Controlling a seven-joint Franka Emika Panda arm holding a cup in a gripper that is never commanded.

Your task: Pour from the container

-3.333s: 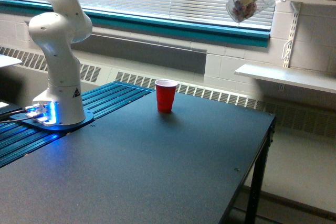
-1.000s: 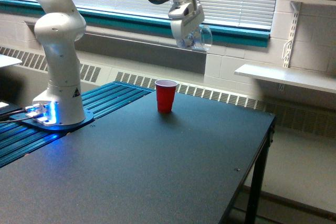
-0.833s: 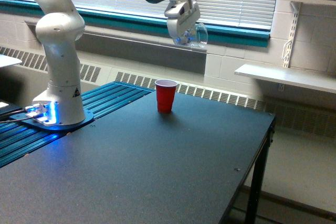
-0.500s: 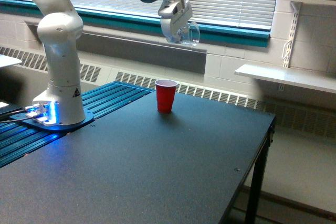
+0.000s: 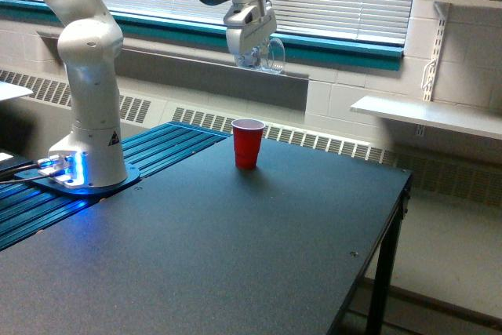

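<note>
My gripper is clamped on the clear mug, which hangs just below my fingers, open mouth toward the exterior view's right. It looks light, rigid and slick, so I judge a firm hold on its wall best. The red cup stands well below me, slightly to the exterior view's left.
</note>
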